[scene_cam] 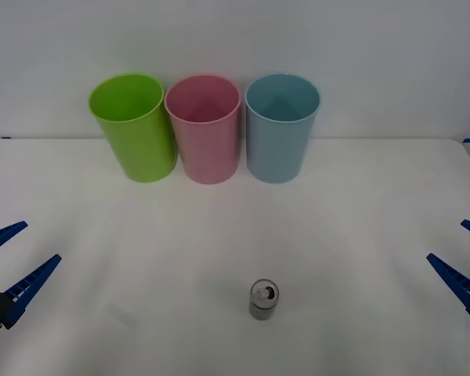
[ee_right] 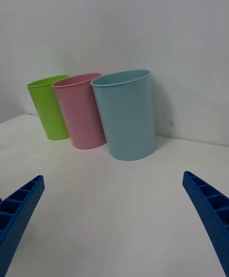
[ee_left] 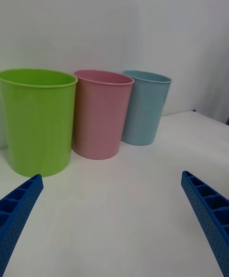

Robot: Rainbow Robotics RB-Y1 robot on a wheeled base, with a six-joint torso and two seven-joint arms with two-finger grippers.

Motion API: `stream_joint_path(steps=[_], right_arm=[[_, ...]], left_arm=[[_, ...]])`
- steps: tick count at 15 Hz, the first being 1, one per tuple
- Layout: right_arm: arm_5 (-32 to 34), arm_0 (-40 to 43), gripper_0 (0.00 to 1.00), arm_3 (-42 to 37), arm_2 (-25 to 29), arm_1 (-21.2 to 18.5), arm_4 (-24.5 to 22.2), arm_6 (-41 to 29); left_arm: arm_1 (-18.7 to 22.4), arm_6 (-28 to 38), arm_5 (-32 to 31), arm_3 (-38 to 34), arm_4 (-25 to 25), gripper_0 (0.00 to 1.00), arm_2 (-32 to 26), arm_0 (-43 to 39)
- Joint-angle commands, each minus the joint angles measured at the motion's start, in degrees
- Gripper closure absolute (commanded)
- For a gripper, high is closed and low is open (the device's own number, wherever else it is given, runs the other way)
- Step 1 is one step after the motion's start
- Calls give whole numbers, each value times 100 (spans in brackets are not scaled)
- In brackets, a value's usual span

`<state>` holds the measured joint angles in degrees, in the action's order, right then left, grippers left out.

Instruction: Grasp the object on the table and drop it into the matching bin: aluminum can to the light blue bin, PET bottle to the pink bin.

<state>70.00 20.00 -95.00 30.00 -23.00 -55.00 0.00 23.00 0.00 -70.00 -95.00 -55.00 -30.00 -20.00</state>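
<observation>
Aluminum can (scene_cam: 264, 299) stands untouched on my desk (scene_cam: 360, 235) between both spread end effectors, left (scene_cam: 12, 266) and right (scene_cam: 464, 262), seemingly nearer the right, so I reach next, then the light blue bin (scene_cam: 281, 129).

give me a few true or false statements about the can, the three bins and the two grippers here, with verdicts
1. The aluminum can stands upright on the table. True.
2. The pink bin stands between the lime green bin and the light blue bin. True.
3. The right gripper is shut on the can. False: it is open at the table's right edge, apart from the can.
4. The can lies inside the light blue bin. False: it is on the table, nearer the robot than the bins.
5. The left gripper is open. True.
</observation>
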Motion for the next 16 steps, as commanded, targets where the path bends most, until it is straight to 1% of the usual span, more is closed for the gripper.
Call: stream_joint_path(steps=[1, 2, 6, 9, 14, 16], right_arm=[[0, 0, 0, 0, 0, 0, 0, 0], [-4, -31, 0, 8, -38, 94, -11, 9], [-57, -14, 0, -72, -188, 41, 7, 18], [110, 4, 0, -19, -346, -100, -143, 79], [471, -40, 0, 473, -847, -486, -151, 273], [594, -66, 0, 579, -1005, -548, -257, 396]], left_arm=[[0, 0, 0, 0, 0, 0, 0, 0], [0, 0, 0, 0, 0, 0, 0, 0], [0, 0, 0, 0, 0, 0, 0, 0], [0, 0, 0, 0, 0, 0, 0, 0], [0, 0, 0, 0, 0, 0, 0, 0], [0, 0, 0, 0, 0, 0, 0, 0]])
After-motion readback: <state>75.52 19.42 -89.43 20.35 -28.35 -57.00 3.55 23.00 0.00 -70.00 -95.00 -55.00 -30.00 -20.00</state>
